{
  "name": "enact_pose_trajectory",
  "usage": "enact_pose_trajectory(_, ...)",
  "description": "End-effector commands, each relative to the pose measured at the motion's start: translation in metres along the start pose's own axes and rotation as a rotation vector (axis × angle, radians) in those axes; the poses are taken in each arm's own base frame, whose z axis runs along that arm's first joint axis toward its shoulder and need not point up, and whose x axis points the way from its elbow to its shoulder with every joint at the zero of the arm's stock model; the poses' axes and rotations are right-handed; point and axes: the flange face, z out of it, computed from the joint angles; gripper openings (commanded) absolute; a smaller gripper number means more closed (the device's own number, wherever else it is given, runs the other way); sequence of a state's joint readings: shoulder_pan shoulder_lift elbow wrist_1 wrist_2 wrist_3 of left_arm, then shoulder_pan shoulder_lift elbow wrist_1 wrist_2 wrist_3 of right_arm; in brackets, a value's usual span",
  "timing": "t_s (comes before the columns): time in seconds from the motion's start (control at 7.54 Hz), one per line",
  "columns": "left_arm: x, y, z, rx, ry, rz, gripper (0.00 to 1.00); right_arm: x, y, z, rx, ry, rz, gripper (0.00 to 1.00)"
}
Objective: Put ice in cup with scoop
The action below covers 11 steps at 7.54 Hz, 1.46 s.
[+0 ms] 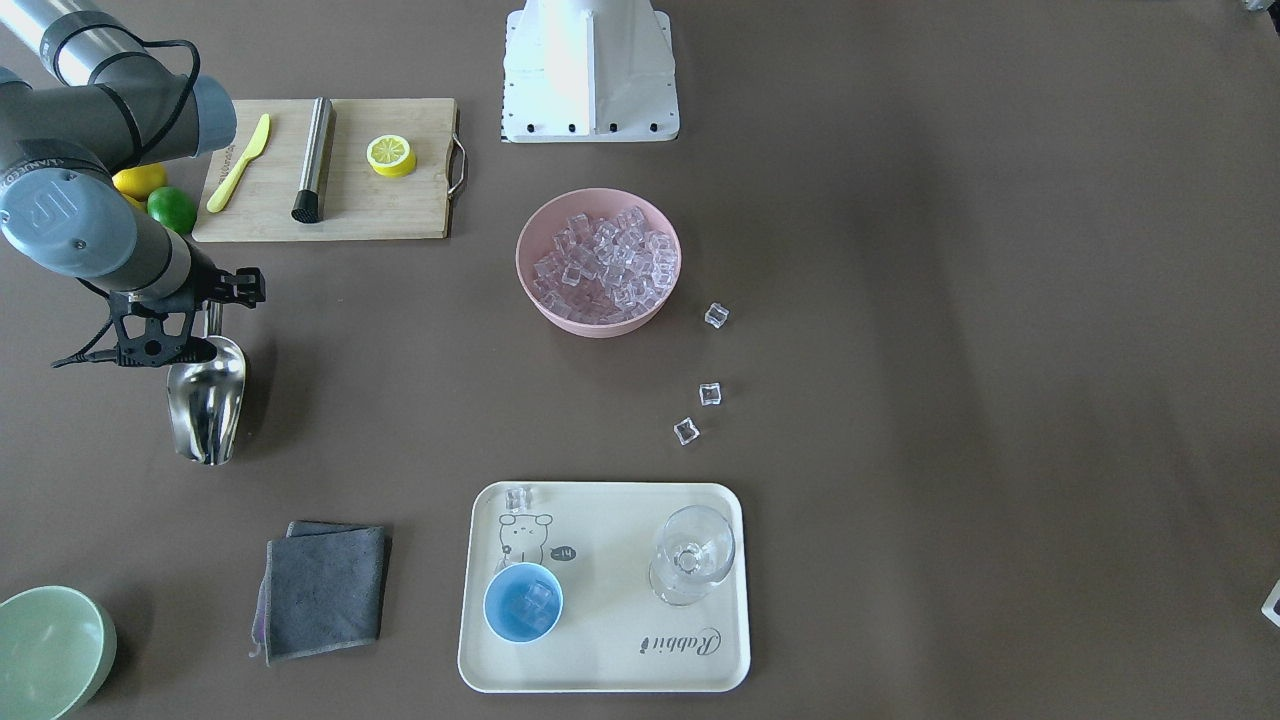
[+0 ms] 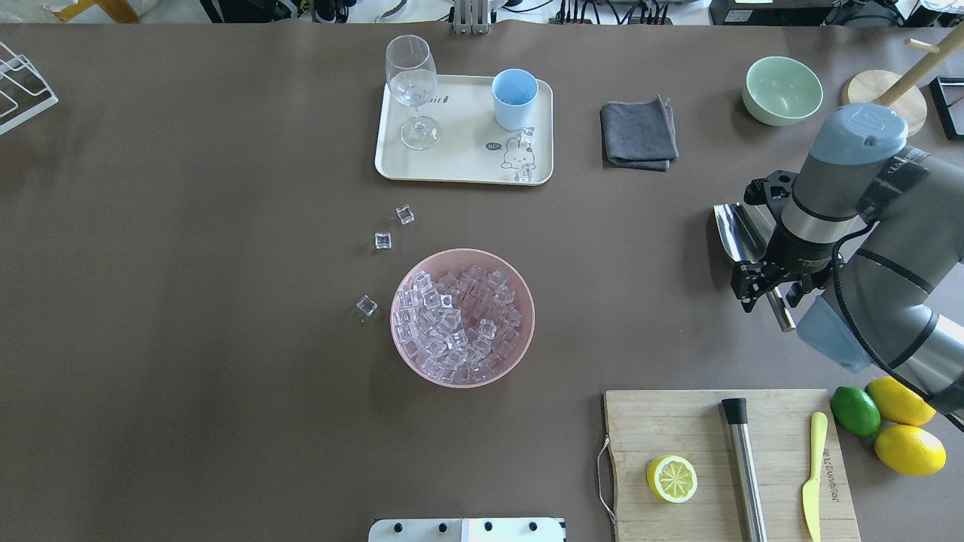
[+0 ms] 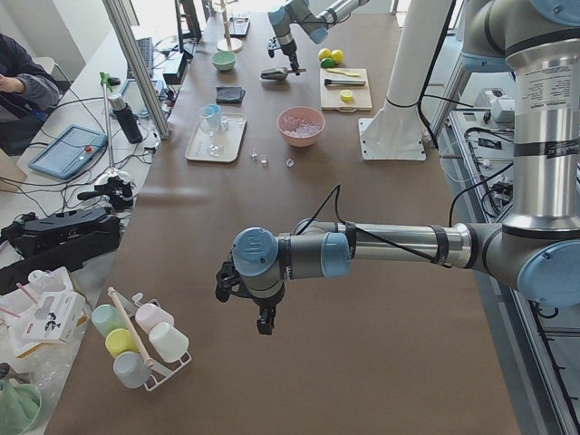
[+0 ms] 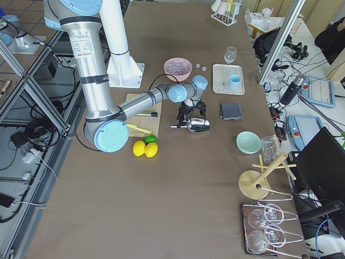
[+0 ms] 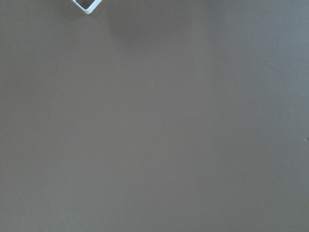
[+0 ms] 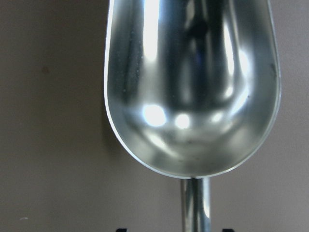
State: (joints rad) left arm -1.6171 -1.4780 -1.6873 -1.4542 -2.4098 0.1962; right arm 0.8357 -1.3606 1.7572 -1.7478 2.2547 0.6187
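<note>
The steel scoop point(image 1: 207, 400) lies on the table at my right, and its empty trough fills the right wrist view point(image 6: 193, 87). My right gripper point(image 2: 776, 290) is open and stands over the scoop's handle point(image 6: 195, 208), one finger on each side. The light-blue cup point(image 1: 523, 601) stands on the cream tray point(image 1: 610, 665) and holds a few cubes. Most of the ice point(image 1: 603, 262) fills a pink bowl point(image 2: 520, 339). Three cubes point(image 1: 710, 394) lie loose on the table, and one point(image 1: 517, 498) lies on the tray. My left gripper point(image 3: 263, 317) hangs far off; I cannot tell its state.
A stemmed glass point(image 1: 692, 553) stands on the tray beside the cup. A folded grey cloth point(image 1: 325, 590) and a green bowl point(image 1: 50, 650) lie near the scoop. A cutting board point(image 1: 330, 170) holds a steel cylinder, a yellow knife and a lemon half.
</note>
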Motion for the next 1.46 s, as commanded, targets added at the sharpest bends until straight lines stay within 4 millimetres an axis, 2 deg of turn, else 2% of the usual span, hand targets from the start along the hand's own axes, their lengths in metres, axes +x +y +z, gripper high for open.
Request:
enact_pose_trajectory(0.0, -0.004, 0.001, 0.006, -0.012, 0.002, -0.010, 0.98, 0.029, -0.004, -0.060, 0.104, -0.042, 0.044, 1.00)
enact_pose_trajectory(0.27, -0.005, 0.001, 0.007, -0.013, 0.002, -0.010, 0.98, 0.098, -0.002, -0.130, 0.226, -0.067, 0.157, 1.00)
enact_pose_trajectory(0.4, -0.006, 0.001, 0.006, -0.013, 0.002, -0.012, 0.98, 0.144, -0.003, -0.156, 0.271, -0.064, 0.187, 1.00)
enact_pose_trajectory(0.66, -0.005, 0.001, 0.007, -0.014, 0.002, -0.011, 0.98, 0.260, 0.008, -0.192, 0.305, -0.007, 0.031, 1.00)
enact_pose_trajectory(0.8, -0.005, 0.001, 0.007, -0.013, 0.002, -0.010, 0.98, 0.330, 0.026, -0.194, 0.306, 0.008, -0.027, 1.00)
enact_pose_trajectory(0.93, -0.005, 0.001, 0.007, -0.014, 0.002, -0.011, 0.98, 0.384, 0.049, -0.182, 0.292, 0.013, -0.057, 1.00)
enact_pose_trajectory(1.06, -0.005, 0.001, 0.007, -0.014, 0.002, -0.011, 0.98, 0.421, 0.073, -0.155, 0.260, 0.002, -0.041, 1.00)
enact_pose_trajectory(1.19, -0.006, 0.001, 0.006, -0.012, 0.002, -0.011, 0.98, 0.438, 0.081, -0.140, 0.240, -0.009, -0.025, 1.00)
enact_pose_trajectory(1.33, -0.005, 0.001, 0.007, -0.013, 0.002, -0.010, 0.98, 0.439, 0.081, -0.138, 0.237, -0.008, -0.024, 1.00)
